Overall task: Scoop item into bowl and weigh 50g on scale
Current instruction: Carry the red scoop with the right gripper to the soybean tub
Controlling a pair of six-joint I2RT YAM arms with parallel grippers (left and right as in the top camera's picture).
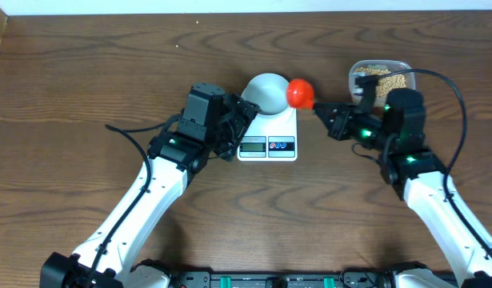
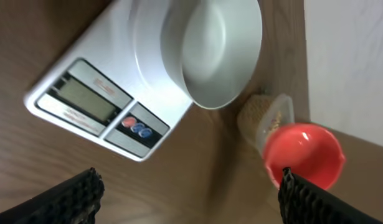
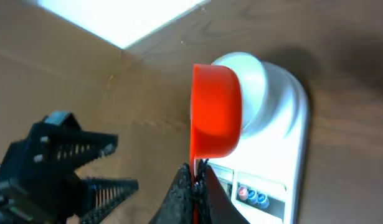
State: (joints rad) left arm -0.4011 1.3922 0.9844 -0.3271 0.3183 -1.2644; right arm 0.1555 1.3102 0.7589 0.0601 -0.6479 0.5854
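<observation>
The beans (image 1: 379, 74) are seen only in the clear tub (image 1: 352, 74), well apart from the bowl (image 1: 266, 90), which is set empty on the scale (image 1: 267, 138). The scoop (image 1: 300, 93) is held by its handle in the closed right gripper (image 1: 319, 114), just beside the bowl's rim, and looks empty. It should be dipped in the tub, carried level and tipped in small amounts. The right arm is stretched leftward. The left gripper (image 1: 239, 120), spread wide and holding nothing, is poised at the scale's left edge.
</observation>
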